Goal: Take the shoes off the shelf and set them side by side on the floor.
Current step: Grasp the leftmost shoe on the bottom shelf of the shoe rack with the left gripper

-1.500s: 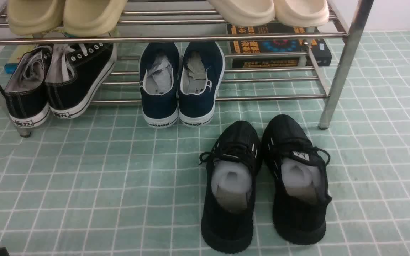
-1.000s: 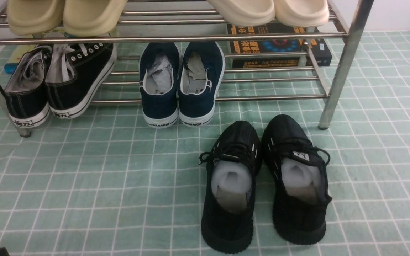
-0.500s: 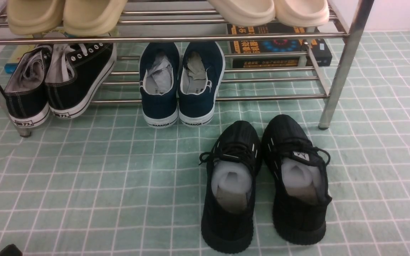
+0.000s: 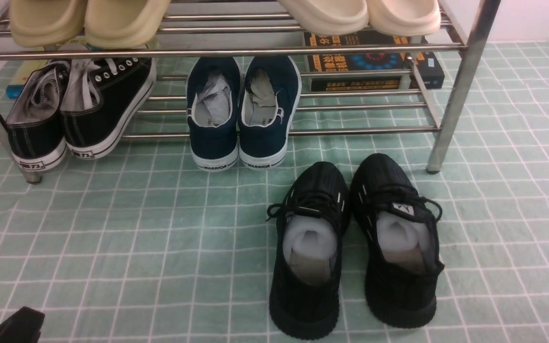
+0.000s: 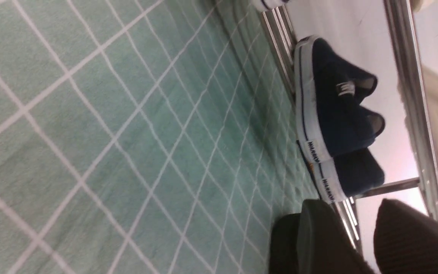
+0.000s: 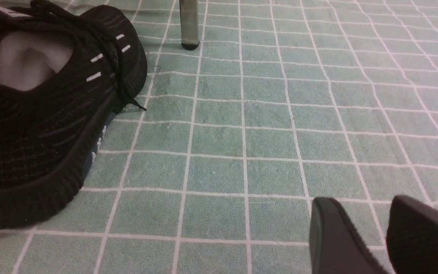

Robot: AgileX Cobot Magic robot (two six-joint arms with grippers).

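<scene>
Black canvas sneakers [image 4: 79, 112] sit on the lower tier of the chrome shelf [image 4: 460, 90], at its left end. Heels face the camera and stick out past the front bar. The two touch each other, and the right one is angled with its toe back-right. White laces, white soles.

Navy slip-ons [image 4: 243, 114] are mid-shelf on the same tier, side by side, with "WARRIOR" on the heels. Black knit sneakers [image 4: 350, 247] stand on the green grid floor [image 4: 160, 228] in front of the shelf's right half, side by side, toes toward the shelf. On the top tier are beige slippers [image 4: 88, 19] at left and cream slippers [image 4: 360, 14] at right. A dark printed box [image 4: 374, 64] lies behind the shelf.

Left tool [image 5: 350, 213]: fingers apart, nothing between them, low over the floor, well apart from the sneakers. Only a dark bit of it shows at the front view's lower-left corner.

Right tool [image 6: 359, 213]: fingers apart, empty, low over bare floor beside the right knit sneaker. It does not show in the front view.
</scene>
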